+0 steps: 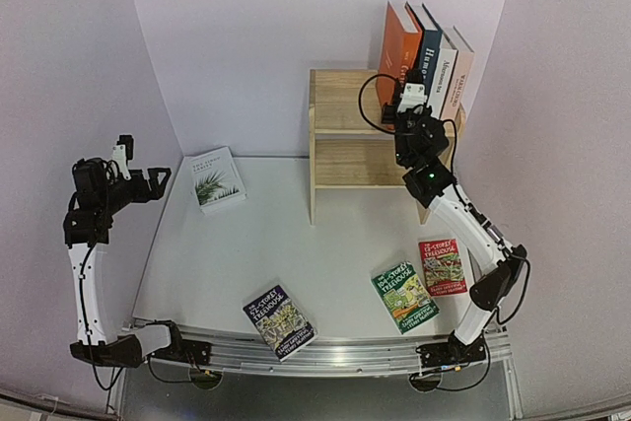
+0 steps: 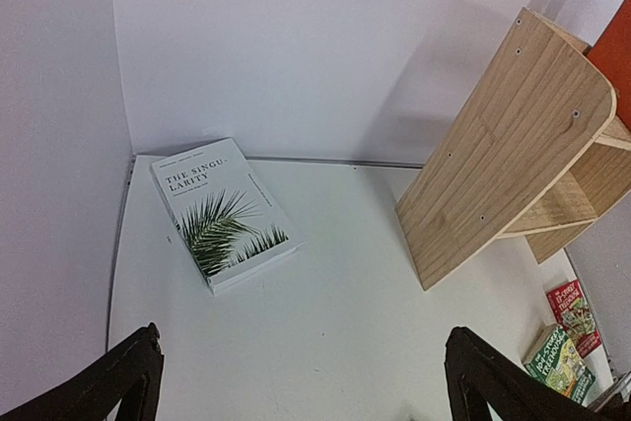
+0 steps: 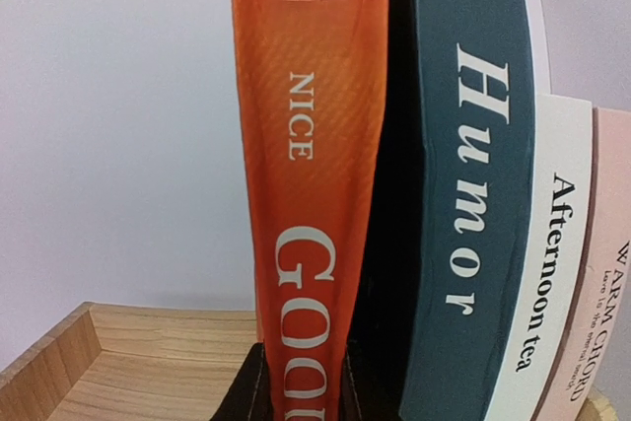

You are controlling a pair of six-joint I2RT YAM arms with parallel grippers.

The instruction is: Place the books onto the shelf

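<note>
The white worktop (image 1: pixel 325 244) carries the light wooden shelf (image 1: pixel 345 160) at its far edge, toward the right corner. On the shelf's top board, at its right end, stand the orange "GOOD" book (image 1: pixel 396 51), navy "Humor" book (image 1: pixel 428 46), white "Afternoon tea" book (image 1: pixel 447 71) and pink book (image 1: pixel 459 71). The palm-leaf book (image 1: pixel 217 180) lies flat near the far left corner. Along the near edge lie the blue Treehouse paperback (image 1: pixel 279 321), mid-edge, and the green Treehouse paperback (image 1: pixel 404 297) and red Treehouse paperback (image 1: pixel 442 265), rightward. The right fingers (image 3: pixel 251 386) clamp the orange spine; the left fingers (image 2: pixel 108 382) stand wide apart.

left arm raised, left gripper (image 2: pixel 302 357) spread wide; right arm stretched forward, right gripper (image 3: pixel 296 396) clamped on orange book (image 3: pixel 311 194).
</note>
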